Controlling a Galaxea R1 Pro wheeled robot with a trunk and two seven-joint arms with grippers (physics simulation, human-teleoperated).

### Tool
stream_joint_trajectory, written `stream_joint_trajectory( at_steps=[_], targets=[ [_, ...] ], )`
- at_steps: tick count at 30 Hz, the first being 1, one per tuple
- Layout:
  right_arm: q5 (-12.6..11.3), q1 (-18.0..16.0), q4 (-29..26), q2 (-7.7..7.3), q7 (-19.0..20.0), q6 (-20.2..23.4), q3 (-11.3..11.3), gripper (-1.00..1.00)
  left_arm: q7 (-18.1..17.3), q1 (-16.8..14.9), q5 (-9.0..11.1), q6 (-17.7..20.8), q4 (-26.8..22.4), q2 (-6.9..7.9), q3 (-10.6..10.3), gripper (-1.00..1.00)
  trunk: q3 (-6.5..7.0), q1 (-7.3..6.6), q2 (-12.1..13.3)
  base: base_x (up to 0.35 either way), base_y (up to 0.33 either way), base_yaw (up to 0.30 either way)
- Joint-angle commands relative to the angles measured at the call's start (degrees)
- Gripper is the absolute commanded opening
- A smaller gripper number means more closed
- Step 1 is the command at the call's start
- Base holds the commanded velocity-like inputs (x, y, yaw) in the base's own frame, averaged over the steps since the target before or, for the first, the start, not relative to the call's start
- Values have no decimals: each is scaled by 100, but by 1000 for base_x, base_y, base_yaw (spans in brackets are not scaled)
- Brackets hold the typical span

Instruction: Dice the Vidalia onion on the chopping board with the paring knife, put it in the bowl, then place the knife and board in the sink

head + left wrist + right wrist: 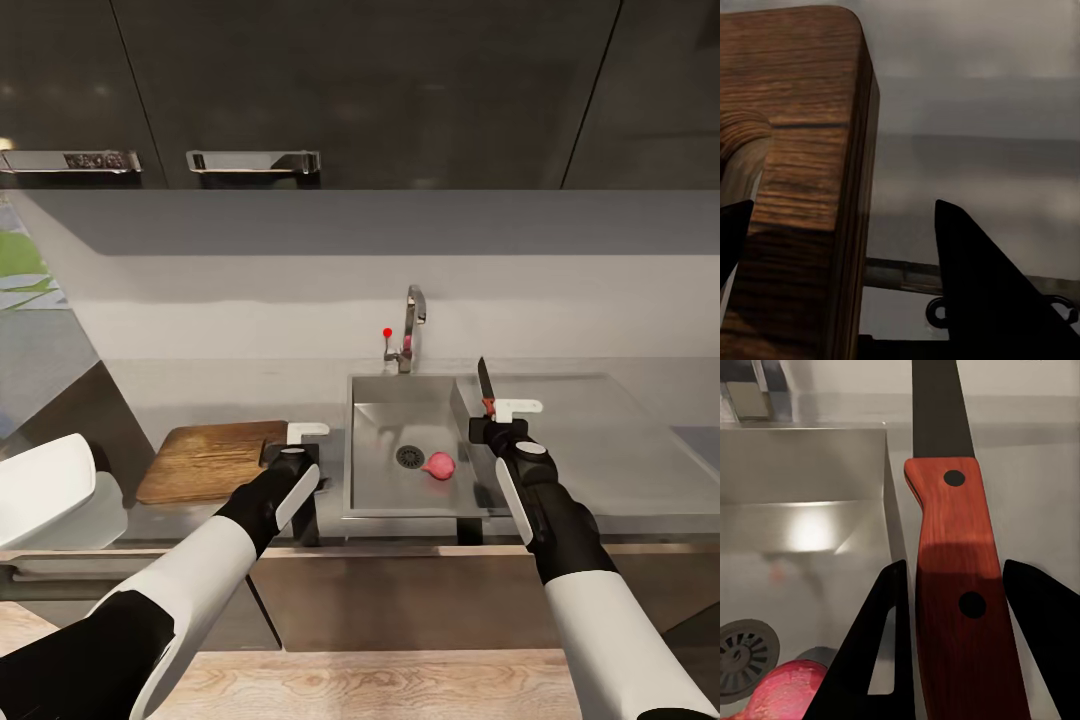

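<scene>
Grey sink [385, 480]: set into the countertop [640, 440], holding a pink-red onion [439, 465] just beside the round drain [410, 457]; nothing else lies in the basin.
Onion: not yet lifted out, whole as far as the head view shows; in the right wrist view it sits near the drain below the knife.
Knife [485, 385]: clamped by its reddish handle between the fingers of the right gripper [492, 420], blade pointing up and away, hanging over the sink's right edge.
Right jaws: clenched on the knife handle.
Chopping board [215, 458]: flat on the countertop left of the sink; the left gripper [292, 445] is at its right edge.
Left jaws: one finger on each side of the board's edge in the left wrist view; whether they press on it I cannot tell.
Bowl [55, 490]: white, at the far left; contents cannot be seen.
Progress: early, judging by the onion in the sink; dicing, filling the bowl and putting knife and board into the sink remain.
</scene>
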Motion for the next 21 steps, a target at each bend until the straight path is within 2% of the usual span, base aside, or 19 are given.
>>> stream_joint_trajectory(
  at_steps=[1, 21],
  targets=[
    [3, -2, -9, -2, -16, 34, 6, -100, 46, -5, 110, 35, 57, 7, -29, 100, -9, 2, -5, 0, 0, 0],
    [5, -4, -87, -2, -16, 34, 6, -100, 52, -4, 108, 34, 23, 9, -29, 100, 7, 2, -5, 0, 0, -5]
  ],
)
